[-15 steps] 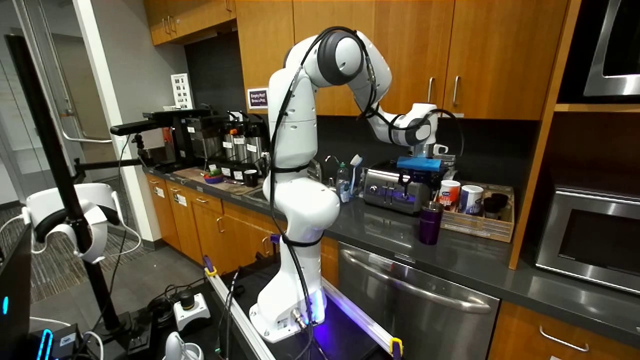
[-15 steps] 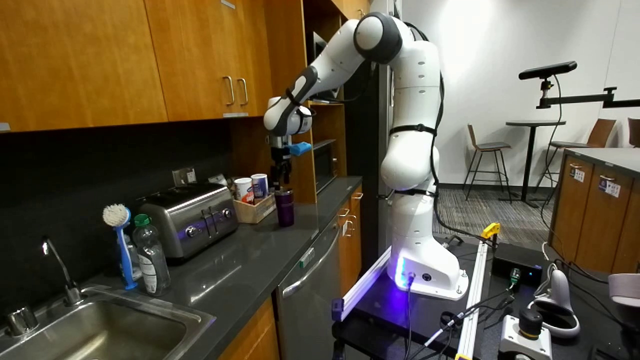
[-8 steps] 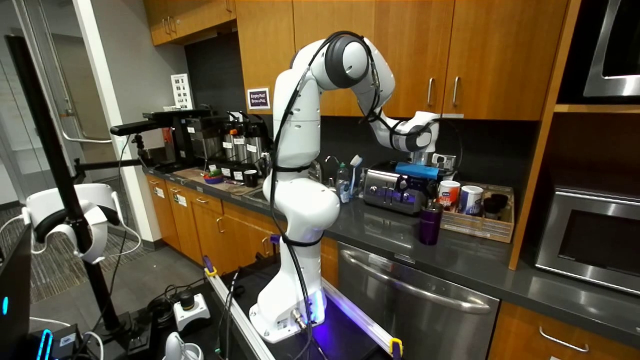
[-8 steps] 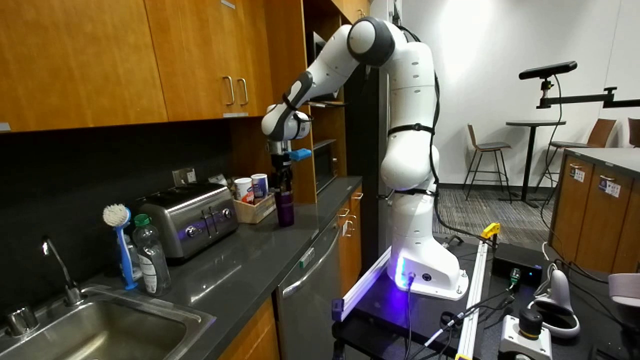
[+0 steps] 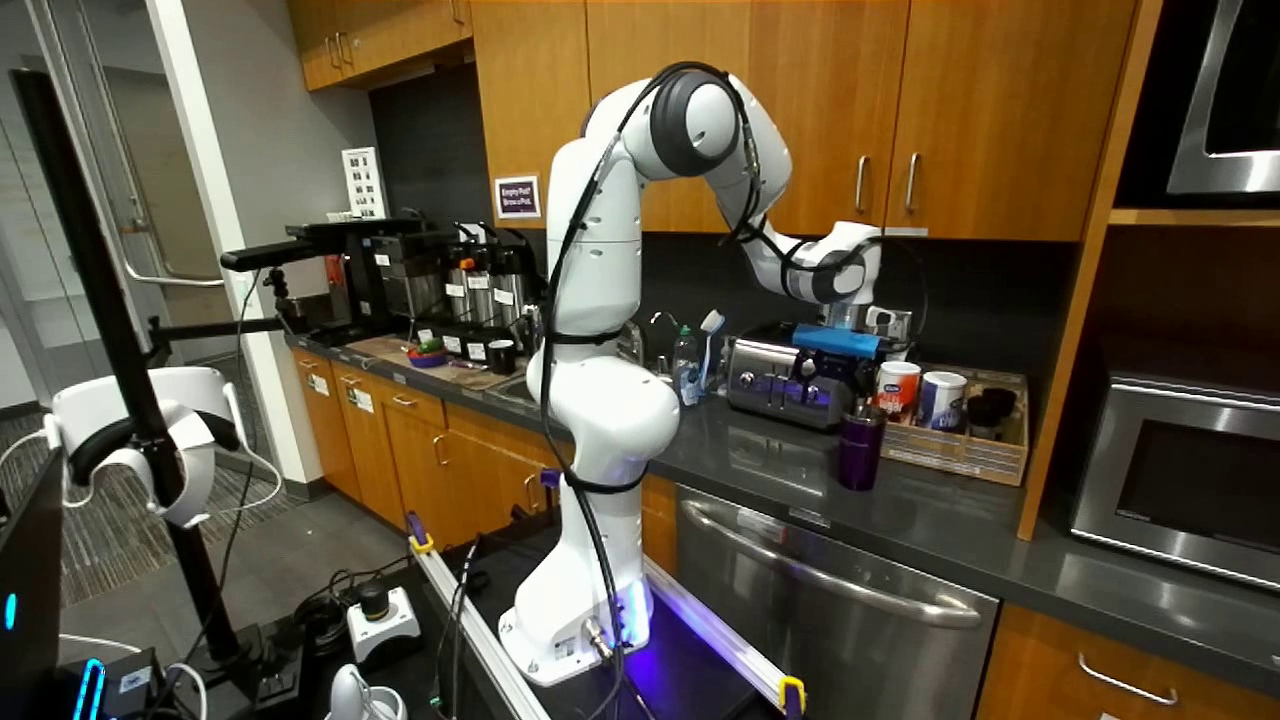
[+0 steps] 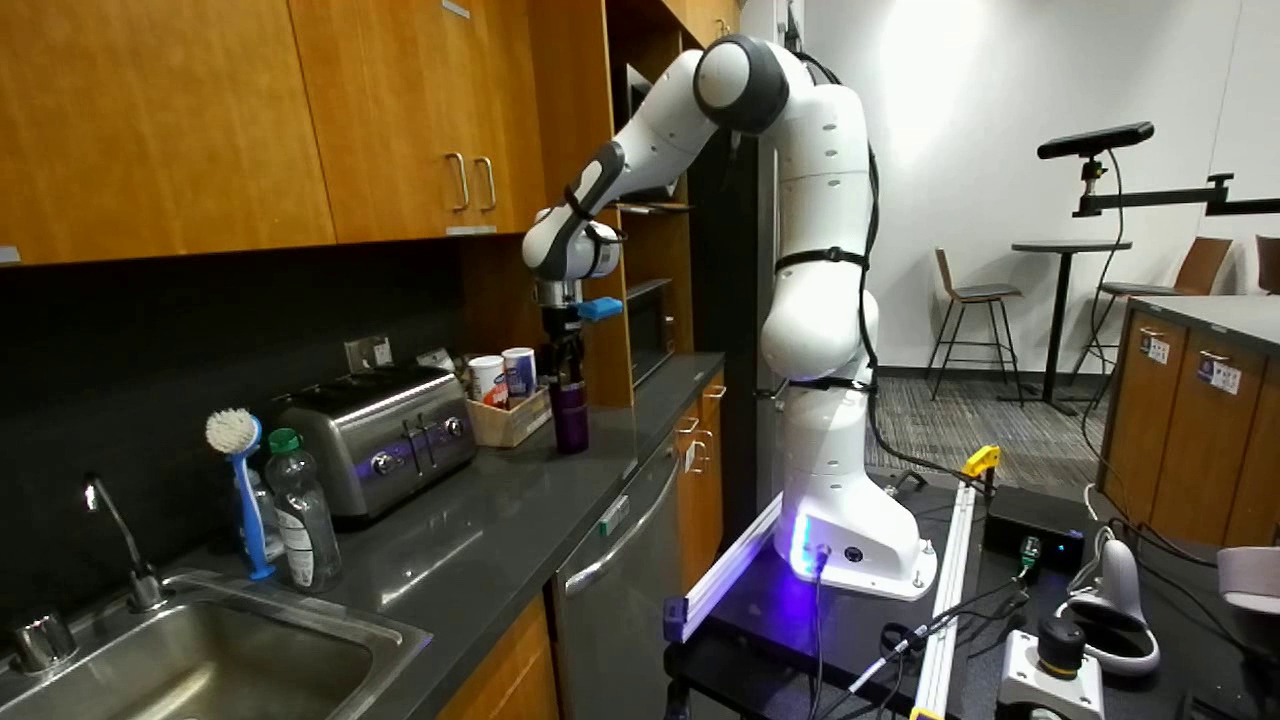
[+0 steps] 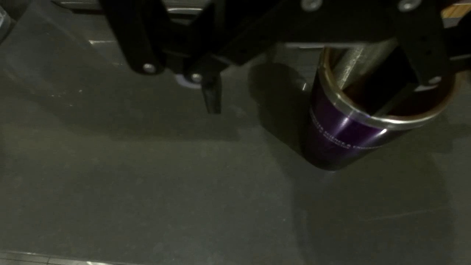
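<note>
A purple tumbler with a metal rim stands upright on the dark counter, in both exterior views (image 5: 862,452) (image 6: 571,425). In the wrist view the tumbler (image 7: 340,129) is at the right, open at the top, with pale lettering. A grey cylindrical shape shows inside its mouth; I cannot tell what it is. My gripper (image 7: 298,106) points down and is open, fingers wide apart. One finger reaches over or into the tumbler's mouth; the other is outside, to the left, above bare counter. The gripper also shows above the tumbler in an exterior view (image 6: 567,368). Contact with the rim is unclear.
A steel toaster (image 6: 390,440) stands beside the gripper. A wooden tray (image 5: 950,455) holding a red-and-white canister (image 5: 898,388) and a blue-and-white canister (image 5: 942,402) is behind the tumbler. A soap bottle (image 6: 303,520), a brush (image 6: 250,500) and a sink (image 6: 385,650) are further along.
The gripper has come down from above the tumbler, so that a finger is at its mouth. In the last half second the arm has hardly moved. The tumbler stands in the same place.
</note>
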You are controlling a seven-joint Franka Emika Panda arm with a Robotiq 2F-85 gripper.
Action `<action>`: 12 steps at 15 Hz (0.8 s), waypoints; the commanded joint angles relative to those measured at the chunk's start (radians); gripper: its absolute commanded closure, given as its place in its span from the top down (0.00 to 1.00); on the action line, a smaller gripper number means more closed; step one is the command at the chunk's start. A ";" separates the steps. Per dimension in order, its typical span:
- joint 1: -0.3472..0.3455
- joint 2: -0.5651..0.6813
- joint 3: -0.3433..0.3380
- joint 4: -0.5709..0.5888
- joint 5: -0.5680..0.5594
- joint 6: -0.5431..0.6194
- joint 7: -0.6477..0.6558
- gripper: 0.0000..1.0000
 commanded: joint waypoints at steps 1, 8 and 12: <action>-0.006 0.000 0.006 0.002 -0.001 -0.003 0.001 1.00; -0.005 -0.002 0.007 -0.033 -0.034 0.117 0.016 1.00; -0.003 0.003 0.007 -0.038 -0.074 0.117 0.039 1.00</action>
